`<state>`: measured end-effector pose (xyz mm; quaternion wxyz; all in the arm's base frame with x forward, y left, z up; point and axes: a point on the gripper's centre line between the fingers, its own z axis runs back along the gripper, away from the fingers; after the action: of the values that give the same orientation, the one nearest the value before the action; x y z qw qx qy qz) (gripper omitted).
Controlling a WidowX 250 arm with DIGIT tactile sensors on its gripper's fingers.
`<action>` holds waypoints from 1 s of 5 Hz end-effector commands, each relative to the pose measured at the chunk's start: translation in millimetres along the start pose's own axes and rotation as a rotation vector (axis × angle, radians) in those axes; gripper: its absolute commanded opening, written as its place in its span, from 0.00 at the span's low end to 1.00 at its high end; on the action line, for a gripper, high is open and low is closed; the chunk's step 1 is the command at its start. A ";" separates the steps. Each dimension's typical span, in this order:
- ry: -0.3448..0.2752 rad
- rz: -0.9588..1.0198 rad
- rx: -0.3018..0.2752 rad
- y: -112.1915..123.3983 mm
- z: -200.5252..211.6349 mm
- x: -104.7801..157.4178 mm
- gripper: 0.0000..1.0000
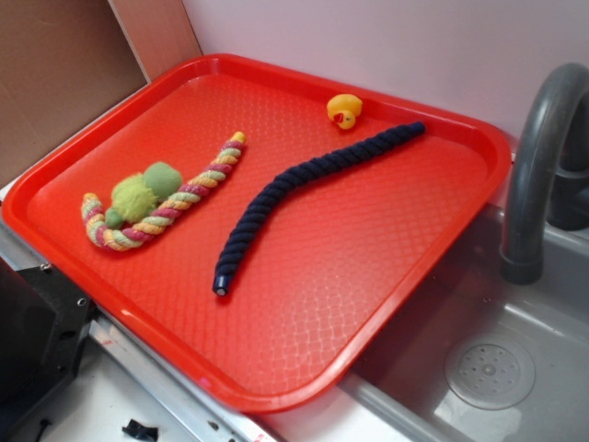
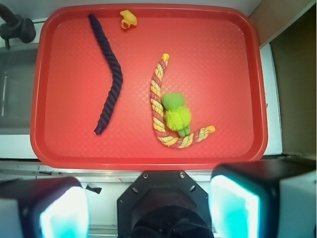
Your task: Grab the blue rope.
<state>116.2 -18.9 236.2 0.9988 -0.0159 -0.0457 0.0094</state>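
Navy twisted blue rope (image 1: 299,189) lies loose in a shallow curve across the red textured plastic tray (image 1: 386,304), clear of the braided pink-yellow-green rope (image 1: 166,207), beside a grey sink (image 1: 515,368); wrist view: gripper (image 2: 148,206) hangs above the tray's near rim, jaws wide apart and empty, ready to descend.

In the wrist view the gripper (image 2: 148,208) is blurred and cut off by the bottom edge. The faucet (image 1: 543,166) runs off the exterior view's right edge.
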 end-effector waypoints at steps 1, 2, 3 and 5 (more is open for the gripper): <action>0.000 0.000 0.000 0.0 0.0 0.0 1.00; -0.069 0.072 -0.033 -9.8 -11.7 12.3 1.00; -0.158 0.157 -0.022 -20.1 -33.3 34.6 1.00; -0.233 0.119 0.024 -45.7 -93.5 85.5 1.00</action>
<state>207.4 -66.8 141.4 0.9878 0.0007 -0.1412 0.0659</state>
